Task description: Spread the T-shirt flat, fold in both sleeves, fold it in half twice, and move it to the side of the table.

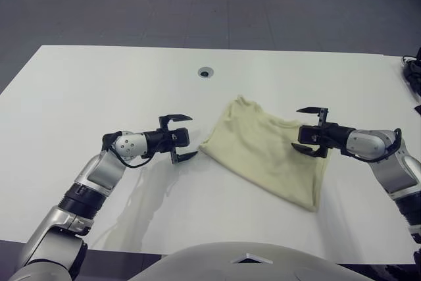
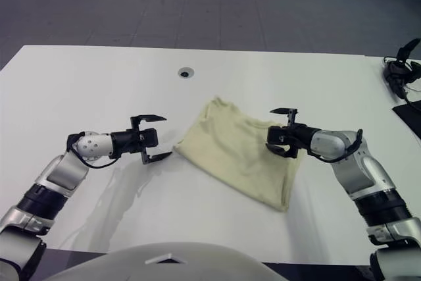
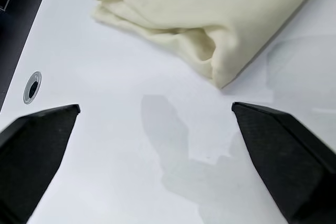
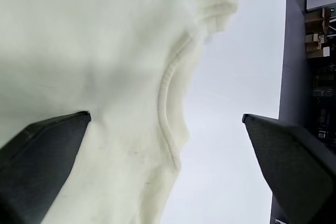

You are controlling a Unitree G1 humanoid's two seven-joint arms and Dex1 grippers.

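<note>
Although the table point(image 1: 99, 97) holds the T-shirt point(image 1: 256, 149) as a compact folded bundle, it is not yet moved aside. The bundle lies just ahead of the open left gripper point(image 1: 192, 136) and beneath the open right gripper point(image 1: 296, 128); neither holds it.

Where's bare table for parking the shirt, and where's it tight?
Bare: the wide left stretch of table beyond the left gripper, and the far strip behind the T-shirt, around the cable hole. Tight: the right edge, with the right gripper over the shirt and cables nearby.
</note>
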